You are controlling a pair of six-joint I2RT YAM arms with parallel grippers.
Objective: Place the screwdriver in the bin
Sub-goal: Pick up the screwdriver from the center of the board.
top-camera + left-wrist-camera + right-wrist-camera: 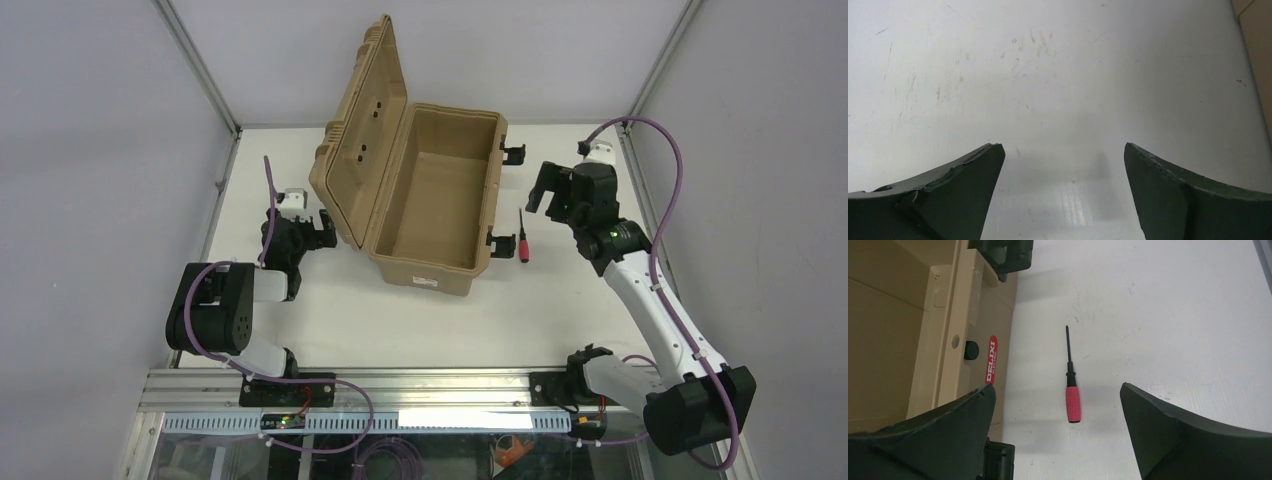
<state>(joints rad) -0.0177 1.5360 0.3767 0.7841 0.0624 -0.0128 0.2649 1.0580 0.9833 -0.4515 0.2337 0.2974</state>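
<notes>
The screwdriver [522, 239], small with a red handle and thin black shaft, lies flat on the white table just right of the bin. The bin [432, 258] is a tan hard case, its ribbed lid [362, 130] standing open on the left, its inside empty. My right gripper [553, 192] is open above the table, right of and a little beyond the screwdriver. In the right wrist view the screwdriver [1072, 402] lies between my spread fingers, apart from both, beside the bin wall [955, 335]. My left gripper [322, 226] is open and empty beside the lid.
Black latches [503, 243] stick out from the bin's right wall close to the screwdriver, with another [514, 154] further back. A red label [990, 360] marks that wall. Metal frame posts rise at the table's back corners. The left wrist view shows scuffed bare table [1058, 100].
</notes>
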